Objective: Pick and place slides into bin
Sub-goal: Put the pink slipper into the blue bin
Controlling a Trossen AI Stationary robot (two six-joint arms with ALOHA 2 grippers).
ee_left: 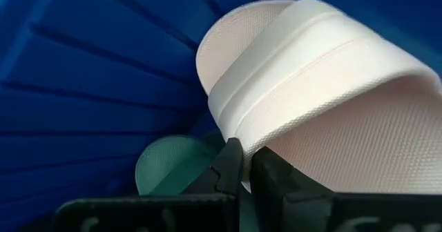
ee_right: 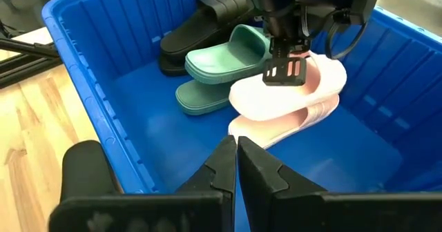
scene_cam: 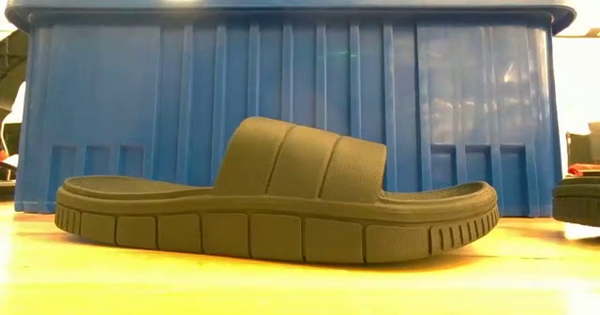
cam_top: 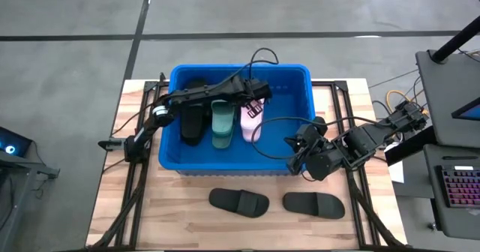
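Observation:
The blue bin stands mid-table. In it lie two black slides, two pale green slides and two light pink slides, one pink slide stacked tilted on the other. My left gripper reaches into the bin from the left and is shut at the upper pink slide. My right gripper is shut and empty, over the bin's near right corner. Two dark slides lie sole-down on the table in front of the bin. My left gripper pinches the upper pink slide between its two fingers at the strap's side edge, where the strap meets the sole. The fingers come from above, pointing down. The slide rests tilted on the other pink slide.
The bin's near wall rises right behind the dark slide in the low view. A black cable loops over the bin's far rim. A dark stand with a keyboard is off the table's right side.

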